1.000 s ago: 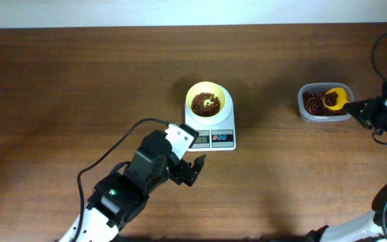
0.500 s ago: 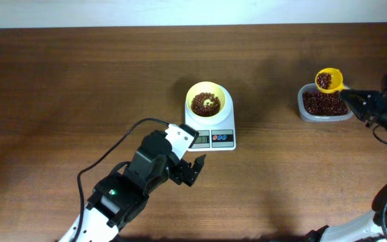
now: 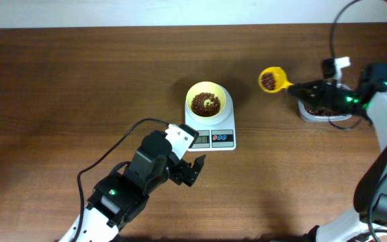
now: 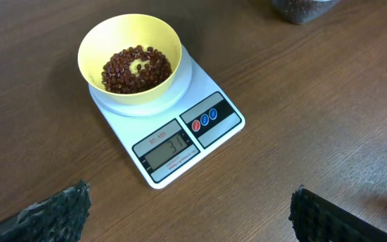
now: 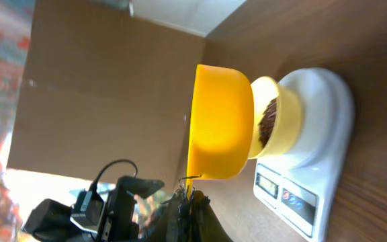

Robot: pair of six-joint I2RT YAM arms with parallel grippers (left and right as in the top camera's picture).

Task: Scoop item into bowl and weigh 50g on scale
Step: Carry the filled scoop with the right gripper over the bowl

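The pale-yellow bowl (image 3: 206, 101) sits on the white scale (image 3: 215, 138) mid-table, holding dark red-brown beans (image 3: 203, 104). In the left wrist view the bowl (image 4: 130, 57) and beans (image 4: 134, 68) are on the scale (image 4: 187, 138), whose display shows digits. My right gripper (image 3: 309, 89) is shut on the handle of a bright yellow scoop (image 3: 271, 80) filled with beans, held in the air between the tub and the scale. In the right wrist view the scoop (image 5: 222, 121) is right in front of the bowl (image 5: 277, 117). My left gripper (image 3: 192, 171) is open and empty, on the near side of the scale.
A clear plastic tub (image 3: 324, 111) with beans stands at the right, partly hidden under my right arm. A black cable (image 3: 116, 144) loops over the table by my left arm. The tub's edge shows at the top of the left wrist view (image 4: 301, 8).
My right gripper lifted the loaded scoop out of the tub and carried it left toward the scale. My left arm has not moved.
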